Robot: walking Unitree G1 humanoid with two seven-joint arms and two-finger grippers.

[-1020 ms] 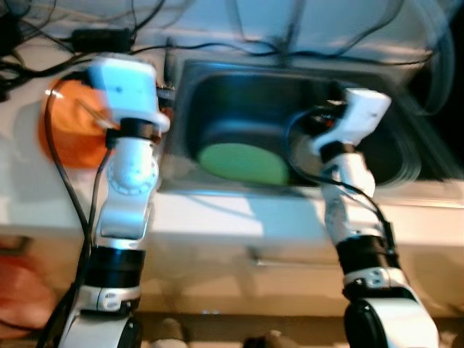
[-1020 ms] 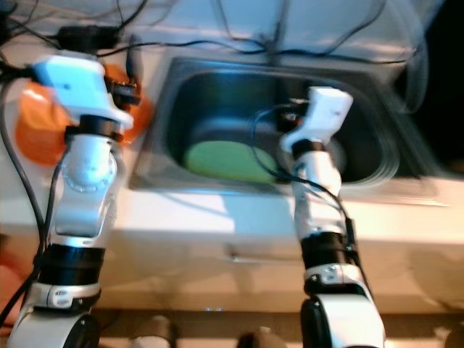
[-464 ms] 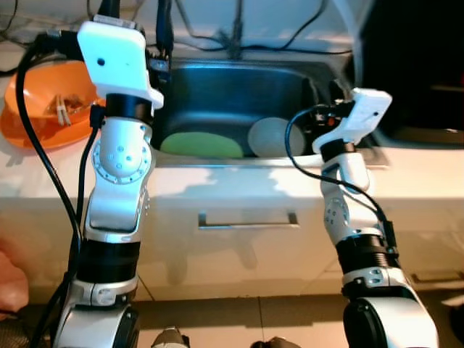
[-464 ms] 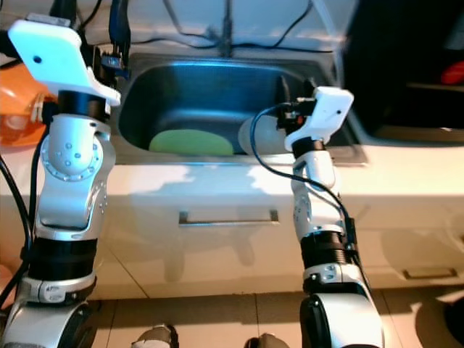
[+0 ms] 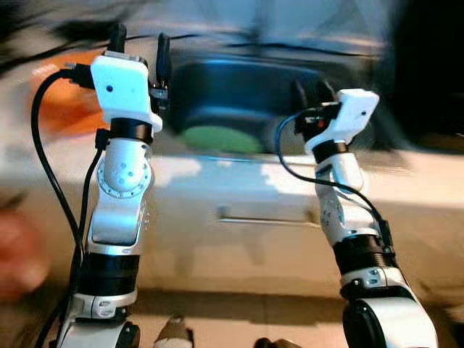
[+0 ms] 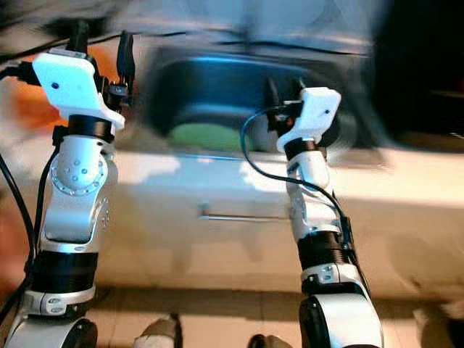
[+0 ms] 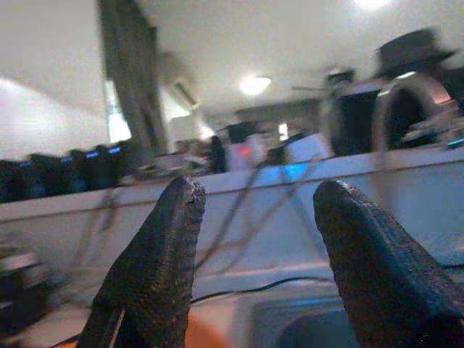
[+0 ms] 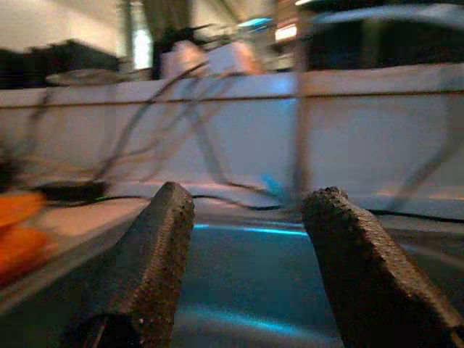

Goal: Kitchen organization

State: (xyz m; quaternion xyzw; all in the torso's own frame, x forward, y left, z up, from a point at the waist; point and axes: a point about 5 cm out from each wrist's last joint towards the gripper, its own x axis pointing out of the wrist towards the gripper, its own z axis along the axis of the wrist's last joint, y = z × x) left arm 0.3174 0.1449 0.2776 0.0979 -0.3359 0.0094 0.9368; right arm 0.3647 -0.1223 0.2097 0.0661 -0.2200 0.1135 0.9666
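Since half a second ago the whole head picture has shifted and blurred, which is read as motion of the camera, not of the things. The dark stainless steel sink (image 5: 239, 87) was seen from closer and more steeply then; it is now set further up the frame, with more of the pale cabinet front and its slim metal drawer handle (image 5: 264, 220) exposed below. It is judged that the robot is drawing back or straightening, so that no organizing step is in hand yet and nothing has been picked up.

The flat green round plate (image 5: 221, 139) is seen lying in the sink basin near its front wall. The pale round dish shown beside it half a second ago cannot be made out now in the blur. An orange bowl-like shape (image 5: 61, 109) is left on the white bench to the left of the sink, its contents too smeared to tell.

The left gripper (image 5: 138, 47) is held raised above the bench edge beside the sink's left rim, its jaws spread apart and empty. The right gripper (image 5: 310, 90) is held over the sink's right part, its jaws likewise parted with nothing between them.

By the left wrist view, cables trailing along the back wall are shown between the textured black fingers (image 7: 156, 268), detail lost in the head views. By the right wrist view, the blue-lit sink interior (image 8: 246, 279) is shown directly ahead.
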